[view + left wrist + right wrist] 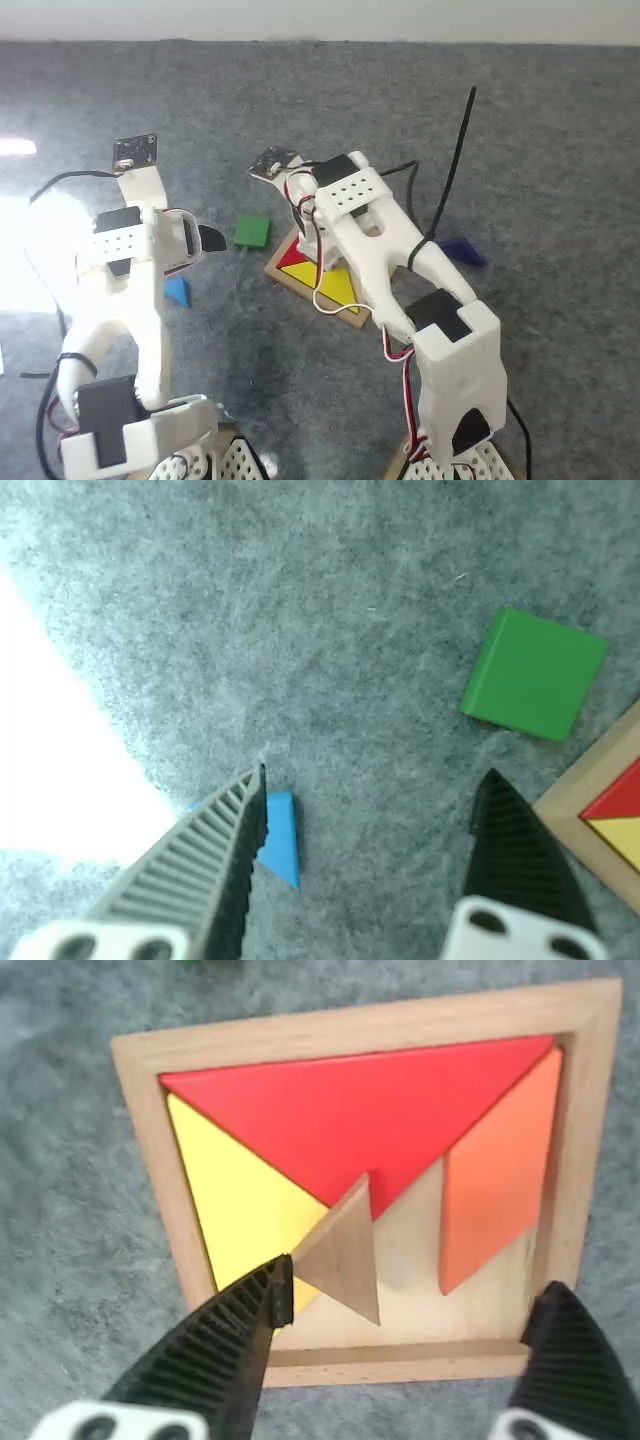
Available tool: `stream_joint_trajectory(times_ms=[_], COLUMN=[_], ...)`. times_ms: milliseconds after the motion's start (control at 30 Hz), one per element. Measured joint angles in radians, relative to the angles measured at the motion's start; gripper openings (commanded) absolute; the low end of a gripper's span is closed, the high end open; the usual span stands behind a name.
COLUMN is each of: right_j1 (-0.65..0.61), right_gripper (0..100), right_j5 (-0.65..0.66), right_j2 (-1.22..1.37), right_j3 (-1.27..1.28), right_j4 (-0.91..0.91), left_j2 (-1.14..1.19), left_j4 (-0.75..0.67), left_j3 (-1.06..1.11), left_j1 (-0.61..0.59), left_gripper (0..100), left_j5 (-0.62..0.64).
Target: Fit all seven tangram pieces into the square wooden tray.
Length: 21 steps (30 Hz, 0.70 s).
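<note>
The square wooden tray (340,1030) lies under my right gripper (410,1295), which is open above it. Inside lie a red triangle (370,1110), a yellow triangle (235,1205), an orange parallelogram (495,1180) and a small wood-coloured triangle (345,1260) close to one fingertip. In the high view the right arm covers much of the tray (300,283). My left gripper (376,777) hangs open over the carpet; a blue triangle (280,835) lies beside one finger and a green square (533,675) farther off. The high view shows the green square (252,232), the blue triangle (177,291) and a purple piece (462,250).
Everything sits on grey carpet (500,130). A black cable tie (458,150) sticks up from the right arm. A bright glare patch (20,230) covers the carpet at the left. A corner of the tray (600,790) is near the left gripper.
</note>
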Motion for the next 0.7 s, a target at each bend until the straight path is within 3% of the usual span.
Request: stream_joint_trajectory(times_ms=[700], right_j1=[0.029], right_gripper=[36.5], right_j5=[-0.006], right_j2=[0.003], right_j3=[0.006], right_j4=[-0.011], left_j2=[0.000], left_j4=[0.000], left_j3=[0.000], left_j1=[0.000], left_gripper=[32], left_j5=[0.000])
